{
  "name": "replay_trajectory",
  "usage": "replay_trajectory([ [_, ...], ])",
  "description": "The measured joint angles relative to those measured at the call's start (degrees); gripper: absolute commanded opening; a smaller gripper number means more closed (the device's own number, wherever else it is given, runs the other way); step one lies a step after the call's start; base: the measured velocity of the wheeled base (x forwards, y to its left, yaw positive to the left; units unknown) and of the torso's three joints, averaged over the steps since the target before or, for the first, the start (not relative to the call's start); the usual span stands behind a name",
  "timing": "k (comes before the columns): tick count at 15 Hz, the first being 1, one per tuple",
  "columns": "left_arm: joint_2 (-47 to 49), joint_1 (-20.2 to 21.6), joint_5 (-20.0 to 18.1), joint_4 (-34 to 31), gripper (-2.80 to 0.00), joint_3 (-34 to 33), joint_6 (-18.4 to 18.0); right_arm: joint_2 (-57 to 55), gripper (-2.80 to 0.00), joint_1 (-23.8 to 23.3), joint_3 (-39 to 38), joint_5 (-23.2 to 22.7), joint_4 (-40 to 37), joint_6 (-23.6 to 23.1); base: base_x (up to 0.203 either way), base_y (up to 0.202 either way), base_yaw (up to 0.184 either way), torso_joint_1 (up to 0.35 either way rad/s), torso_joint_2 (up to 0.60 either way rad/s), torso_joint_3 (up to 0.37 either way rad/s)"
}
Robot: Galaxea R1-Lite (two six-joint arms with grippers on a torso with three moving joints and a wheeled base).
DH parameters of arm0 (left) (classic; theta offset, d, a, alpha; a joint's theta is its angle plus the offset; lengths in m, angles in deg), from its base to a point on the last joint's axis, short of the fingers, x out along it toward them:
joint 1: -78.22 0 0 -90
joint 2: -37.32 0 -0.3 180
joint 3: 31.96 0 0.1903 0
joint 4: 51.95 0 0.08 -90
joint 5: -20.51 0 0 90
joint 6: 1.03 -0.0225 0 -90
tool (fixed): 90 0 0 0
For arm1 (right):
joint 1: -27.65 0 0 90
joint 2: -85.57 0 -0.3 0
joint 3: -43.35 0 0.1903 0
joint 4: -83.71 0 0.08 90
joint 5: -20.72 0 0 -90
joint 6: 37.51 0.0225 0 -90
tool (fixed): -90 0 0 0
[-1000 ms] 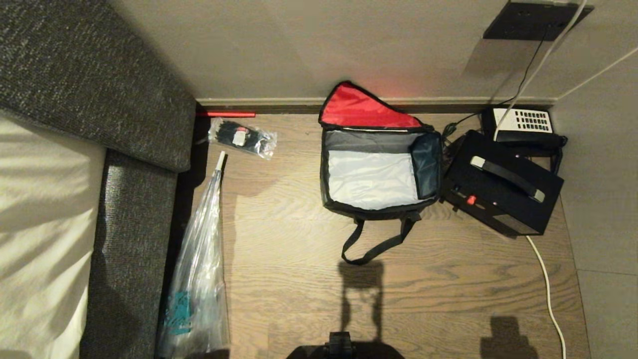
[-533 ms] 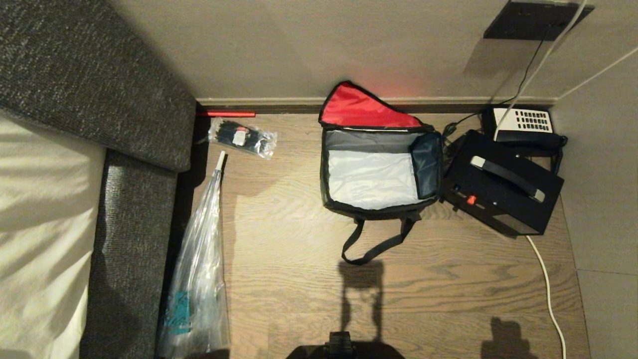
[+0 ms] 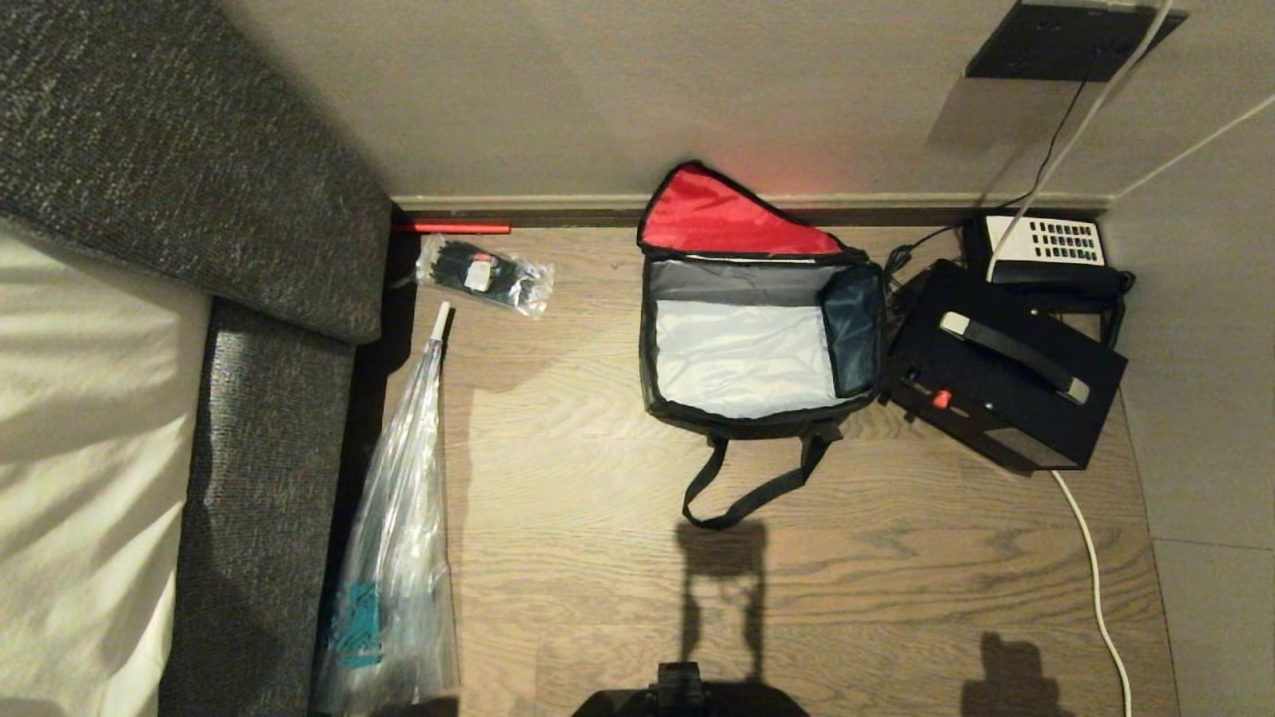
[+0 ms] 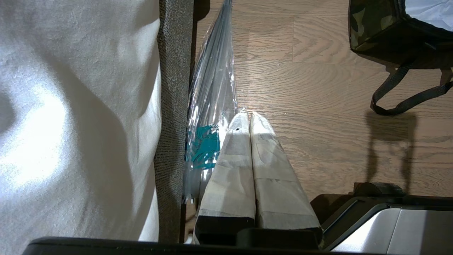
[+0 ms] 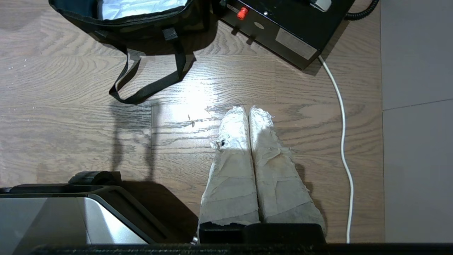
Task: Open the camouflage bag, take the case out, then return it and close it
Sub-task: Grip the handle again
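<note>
one camouflage bag (image 3: 759,339) sits open on the wooden floor (image 3: 598,558) against the wall, its red-lined lid (image 3: 722,214) thrown back and its pale grey inside bare. its boxy green-and-dark fabric sides carry black trim, and one black strap handle (image 3: 752,488) lies looped on the floor in front; a second handle cannot be made out. one black glossy case (image 3: 1001,363), with a pale-tipped carrying handle and a small red dot, lies on the floor touching the bag's right side. behind the case stands one black telephone (image 3: 1046,249) with a white keypad, and one white cable (image 3: 1096,588) trails across the floor. left of the bag lie one small clear packet (image 3: 483,274) of black items and one long clear plastic bag (image 3: 393,558) beside the grey sofa (image 3: 259,438). the left pincer (image 4: 247,117) hangs low by the plastic bag, fingers pressed together, holding nothing. the right pincer (image 5: 247,109) hangs above bare floor in front of the case, likewise pressed together and empty.
</note>
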Motion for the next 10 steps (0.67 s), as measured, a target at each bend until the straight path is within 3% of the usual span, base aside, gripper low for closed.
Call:
replay_trajectory([
  [10, 0.0, 0.0, 0.0, 0.0, -2.8, 0.0, 0.0, 0.0, -2.8, 0.0, 0.0, 0.0, 0.0, 0.0, 0.0, 0.0, 0.0, 0.0, 0.0, 0.0],
])
